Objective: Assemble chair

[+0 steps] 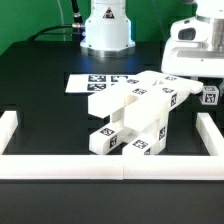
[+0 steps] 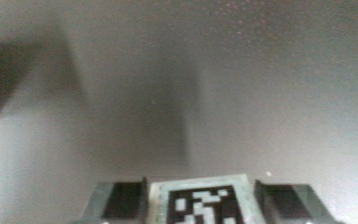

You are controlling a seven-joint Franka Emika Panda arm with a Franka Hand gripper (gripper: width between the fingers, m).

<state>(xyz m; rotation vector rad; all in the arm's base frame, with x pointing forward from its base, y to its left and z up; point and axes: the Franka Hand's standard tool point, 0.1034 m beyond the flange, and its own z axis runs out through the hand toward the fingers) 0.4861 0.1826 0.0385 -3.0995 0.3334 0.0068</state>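
The chair (image 1: pixel 130 118) lies partly joined in the middle of the black table, a cluster of white blocky parts with black-and-white tags. At the exterior view's right, my gripper (image 1: pixel 205 88) hangs beside the chair's end and a little above the table. It is shut on a small white post (image 1: pixel 209 97) with a tag on its face. In the wrist view the same post (image 2: pixel 208 200) sits between my two dark fingers (image 2: pixel 126 200), with my gripper (image 2: pixel 208 208) clamped on its sides. Below it only blurred grey surface shows.
The marker board (image 1: pixel 92 82) lies flat behind the chair, in front of the robot base (image 1: pixel 106 30). Long white border rails run along the exterior view's left (image 1: pixel 8 128), front (image 1: pixel 110 166) and right (image 1: pixel 212 135).
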